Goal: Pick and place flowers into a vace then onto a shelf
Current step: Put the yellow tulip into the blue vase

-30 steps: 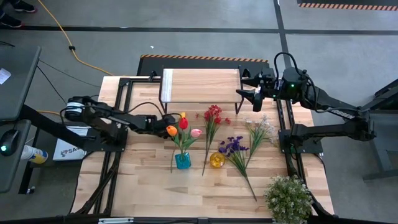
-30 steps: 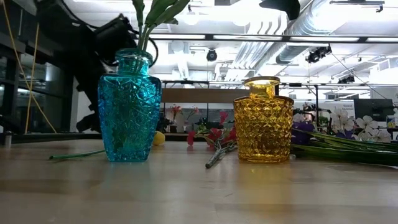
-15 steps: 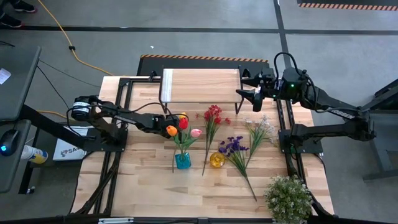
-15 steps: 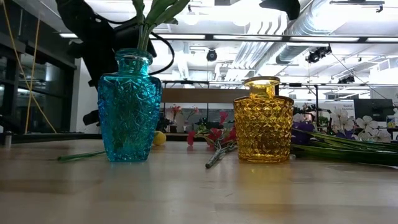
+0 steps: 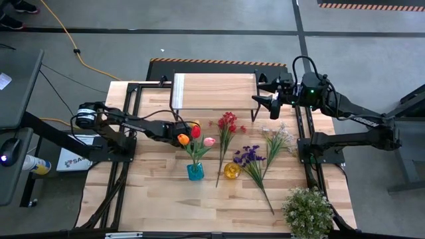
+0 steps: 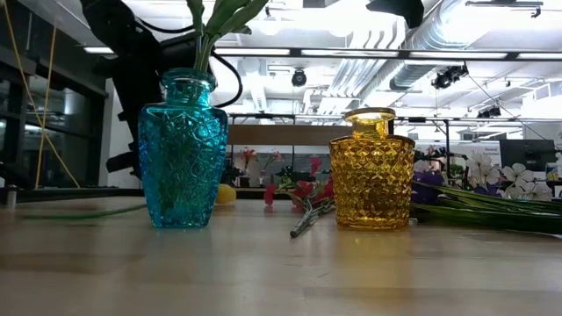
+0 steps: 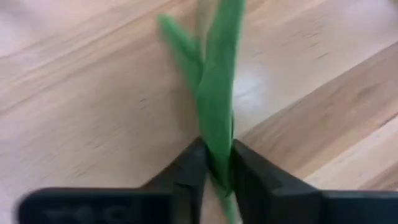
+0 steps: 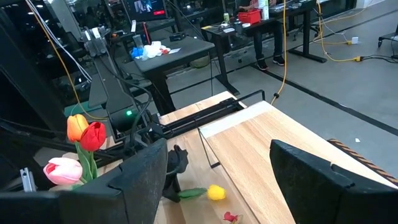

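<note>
Big wooden table (image 5: 153, 199) fills the middle of the high view, and at its upper centre sits the shelf (image 5: 214, 91), light plank top bare, thin black legs down at the sides. Lower right corner of the table, a bushy pale-green potted plant (image 5: 307, 212).

Left arm reaches in from the left of the frame, and the left gripper (image 5: 178, 128) sits just left of the tulip heads, low over the wood. In the left wrist view its fingers (image 7: 186, 171) are pressed in on a green stem of the yellow tulip (image 7: 214, 106), pinching it between them. The bloom shows in the right wrist view as a small yellow head (image 8: 216, 193) lying on the table beside that gripper; from above it is mostly hidden, so I place it by that view alone.

Right arm waits at the upper right, the right gripper (image 5: 267, 98) hovering just off the shelf's right end, fingers spread wide with nothing between them.

Now the flowers: orange, red and pink tulips (image 5: 195, 136) stand in the blue vase (image 5: 194, 171) at centre. Just right of it, the amber vase (image 5: 231, 170) with no stems in it; low view shows the pair side by side, apart. Flat on the table lie the red spray (image 5: 227, 123), the purple spray (image 5: 248, 157) and the white spray (image 5: 279, 137), fanned out from centre to right, stems running down toward the lower edge.
</note>
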